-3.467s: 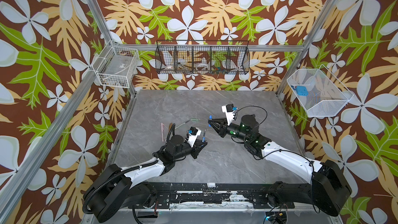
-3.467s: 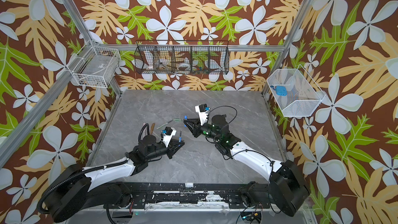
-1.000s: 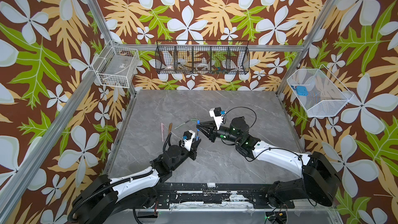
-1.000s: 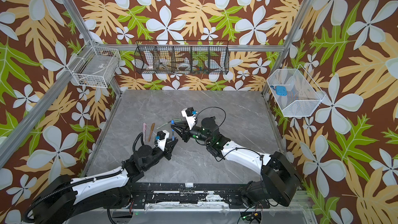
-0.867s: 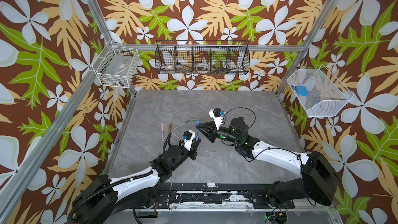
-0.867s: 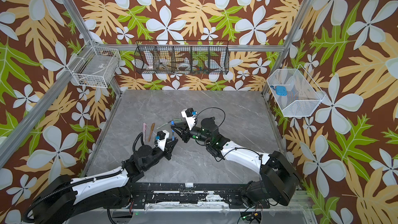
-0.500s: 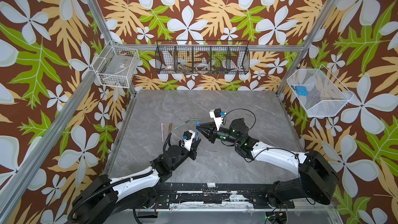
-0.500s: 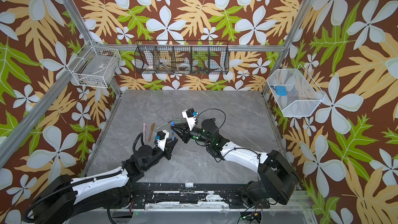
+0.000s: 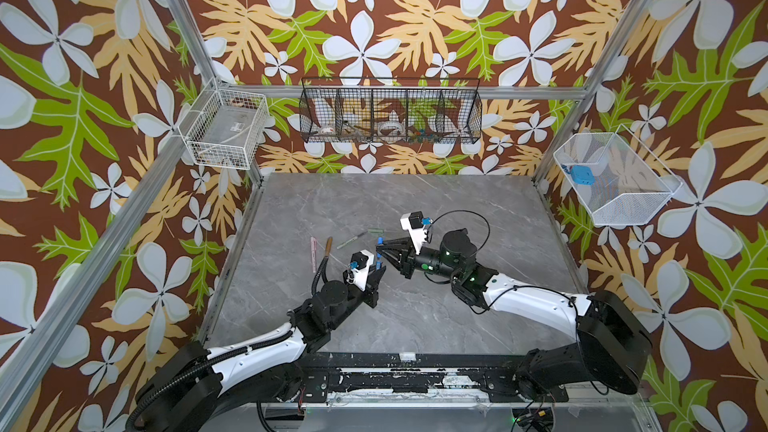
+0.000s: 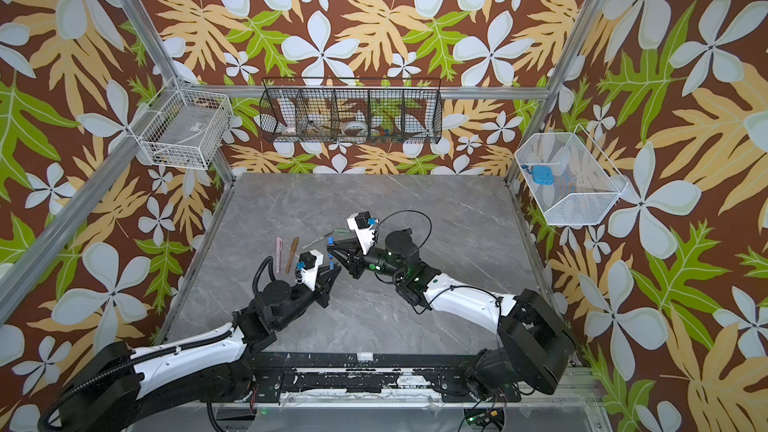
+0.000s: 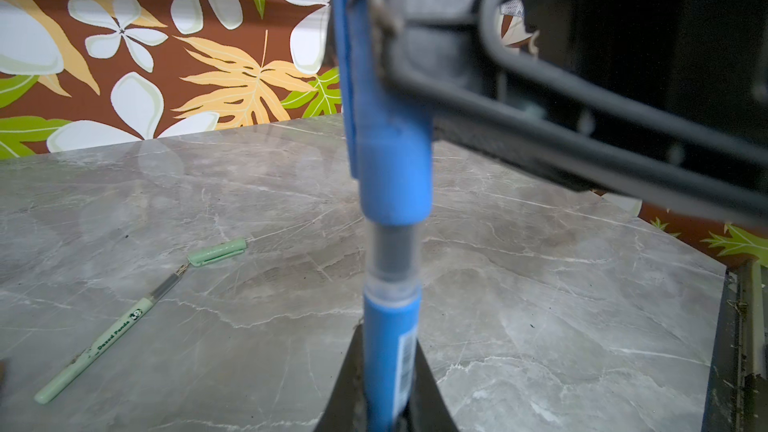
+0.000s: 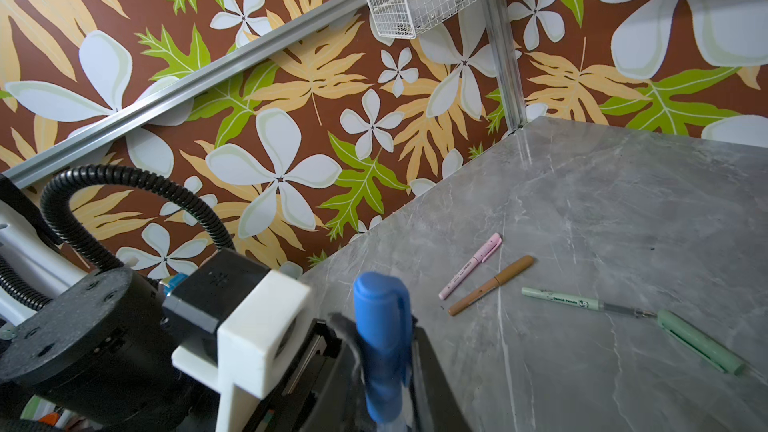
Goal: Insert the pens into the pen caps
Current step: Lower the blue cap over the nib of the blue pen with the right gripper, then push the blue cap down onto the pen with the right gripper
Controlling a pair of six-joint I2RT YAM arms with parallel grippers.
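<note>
My left gripper (image 11: 388,367) is shut on the blue pen (image 11: 390,351), which stands up out of its jaws. My right gripper (image 12: 384,351) is shut on the blue pen cap (image 12: 380,326). In the left wrist view the blue pen cap (image 11: 390,151) sits over the pen's tip, with the dark grip section still showing below it. In both top views the left gripper (image 9: 377,270) (image 10: 332,271) and the right gripper (image 9: 380,245) (image 10: 330,248) meet just left of the table's middle.
Behind the grippers, a pink pen (image 12: 471,265) and a brown pen (image 12: 492,284) lie side by side, each with its cap on. Nearby a green pen (image 12: 561,299) points its bare tip at a loose green cap (image 12: 698,342). Wire baskets (image 9: 390,112) hang on the walls.
Since the earliest frames both grippers have moved left and come together, bringing the blue cap onto the pen's tip. Over the last second they have barely shifted.
</note>
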